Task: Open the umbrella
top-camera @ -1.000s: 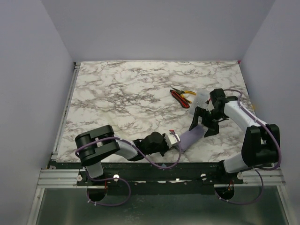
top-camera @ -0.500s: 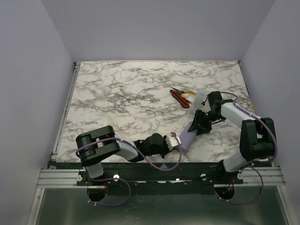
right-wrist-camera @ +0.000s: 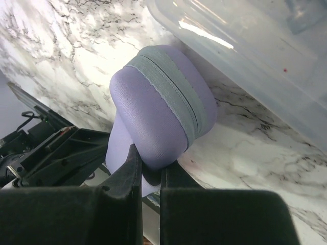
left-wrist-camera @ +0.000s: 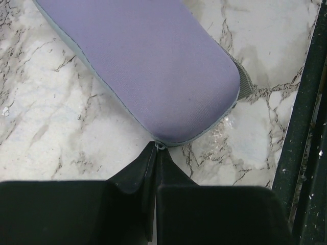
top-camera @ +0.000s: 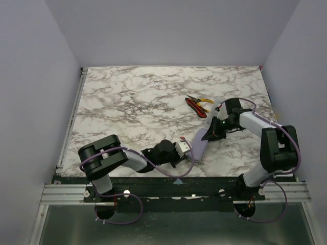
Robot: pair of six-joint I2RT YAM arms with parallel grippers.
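Left gripper, jaws together, seemingly pinches the lavender case by its zipper; right gripper clamps its other end; marbled table, lilac walls.

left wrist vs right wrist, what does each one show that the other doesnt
Only left wrist: the black table rail. Only right wrist: the right tool and a clear plastic bin. Both: the left tool, the lavender case and the marble table.
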